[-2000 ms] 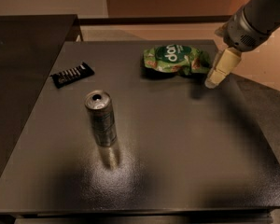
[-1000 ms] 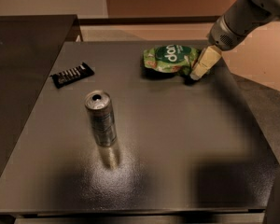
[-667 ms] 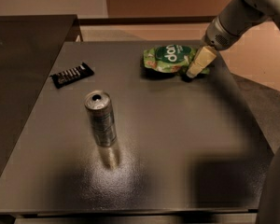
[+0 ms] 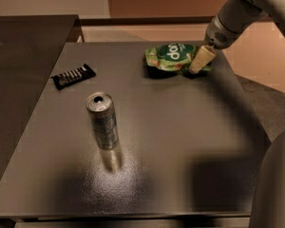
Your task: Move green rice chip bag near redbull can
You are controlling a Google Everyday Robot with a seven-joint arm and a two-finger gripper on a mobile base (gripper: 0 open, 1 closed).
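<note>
The green rice chip bag (image 4: 173,57) lies flat at the far right of the dark table (image 4: 180,141), light green with a dark green oval and white letters. The redbull can (image 4: 102,120) stands upright left of the table's middle, well apart from the bag. My gripper (image 4: 200,61) comes in from the upper right, and its cream-coloured finger rests over the bag's right edge.
A small black wrapped bar with white stripes (image 4: 74,76) lies at the far left of the table. A second dark surface (image 4: 19,61) adjoins on the left. A grey part of the robot (image 4: 278,184) fills the lower right corner.
The gripper has moved left and farther back, from beside the bag's right end to over its right edge. The bag has shifted slightly; the can and bar have not moved.
</note>
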